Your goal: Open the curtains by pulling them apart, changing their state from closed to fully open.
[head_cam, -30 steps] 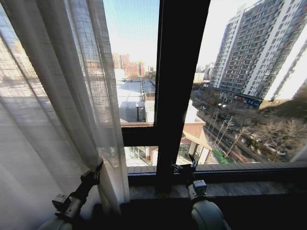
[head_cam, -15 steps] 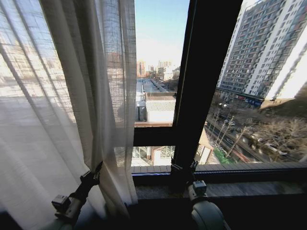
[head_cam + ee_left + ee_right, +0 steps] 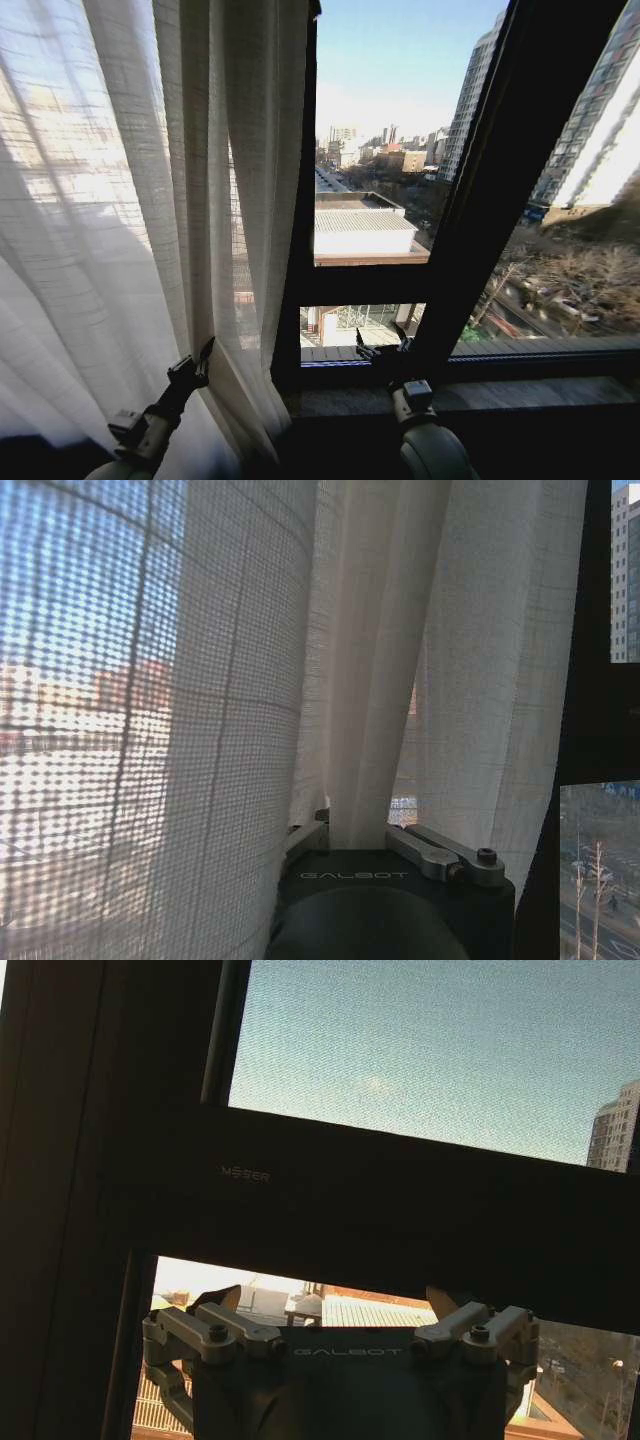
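Note:
A sheer white-cream curtain (image 3: 120,200) with long vertical pleats hangs over the left part of the window. Its free edge falls beside a thin dark frame bar. My left gripper (image 3: 203,352) is low at that edge, shut on a fold of the fabric. In the left wrist view the curtain (image 3: 200,680) drapes close and one pleat runs down between the fingers of the left gripper (image 3: 357,830). My right gripper (image 3: 380,345) stands open in front of the bare glass, apart from the fabric. In the right wrist view the right gripper (image 3: 330,1305) has its jaws spread wide with nothing between them.
A thick dark window frame post (image 3: 500,180) slants up right of centre, and a crossbar (image 3: 400,1200) runs close ahead of the right gripper. A stone sill (image 3: 520,395) runs along the bottom. Beyond the glass lie rooftops, a street and a tall building (image 3: 600,140).
The whole head view has shifted: curtain edge and frame post now sit farther right, so the camera has moved. Both grippers keep their places in the picture, the left still shut on the fold.

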{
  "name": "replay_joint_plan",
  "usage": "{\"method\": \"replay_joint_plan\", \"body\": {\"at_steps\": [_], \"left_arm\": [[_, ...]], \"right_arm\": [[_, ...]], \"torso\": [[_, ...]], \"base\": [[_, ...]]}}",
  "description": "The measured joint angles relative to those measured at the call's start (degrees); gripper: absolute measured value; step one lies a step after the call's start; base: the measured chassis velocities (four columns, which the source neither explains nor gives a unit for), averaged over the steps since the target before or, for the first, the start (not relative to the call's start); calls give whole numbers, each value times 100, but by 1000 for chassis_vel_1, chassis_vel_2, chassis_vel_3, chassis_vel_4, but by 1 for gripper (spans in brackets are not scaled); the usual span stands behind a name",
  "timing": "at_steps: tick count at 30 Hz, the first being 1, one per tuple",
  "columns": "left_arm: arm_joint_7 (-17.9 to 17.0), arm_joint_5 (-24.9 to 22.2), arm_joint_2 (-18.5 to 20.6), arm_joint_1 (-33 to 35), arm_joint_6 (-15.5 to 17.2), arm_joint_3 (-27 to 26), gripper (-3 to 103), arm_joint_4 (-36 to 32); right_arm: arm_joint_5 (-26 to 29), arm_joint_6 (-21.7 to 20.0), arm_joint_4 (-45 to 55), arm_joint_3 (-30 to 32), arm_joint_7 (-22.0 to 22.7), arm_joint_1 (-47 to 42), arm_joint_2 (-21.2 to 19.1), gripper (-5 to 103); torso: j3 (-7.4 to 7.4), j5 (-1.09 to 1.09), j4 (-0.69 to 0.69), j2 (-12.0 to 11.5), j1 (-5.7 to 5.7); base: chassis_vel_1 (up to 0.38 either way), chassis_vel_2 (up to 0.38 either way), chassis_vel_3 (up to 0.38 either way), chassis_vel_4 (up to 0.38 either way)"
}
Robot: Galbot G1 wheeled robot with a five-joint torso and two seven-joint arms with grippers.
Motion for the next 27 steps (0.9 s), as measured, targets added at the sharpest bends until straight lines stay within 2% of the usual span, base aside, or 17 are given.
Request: {"method": "replay_joint_plan", "body": {"at_steps": [27], "left_arm": [[11, 19, -102, 166, -156, -57, 0, -85]], "right_arm": [[-126, 94, 69, 16, 18, -157, -14, 100]], "torso": [[0, 2, -1, 0, 0]], "base": [[353, 353, -351, -348]]}}
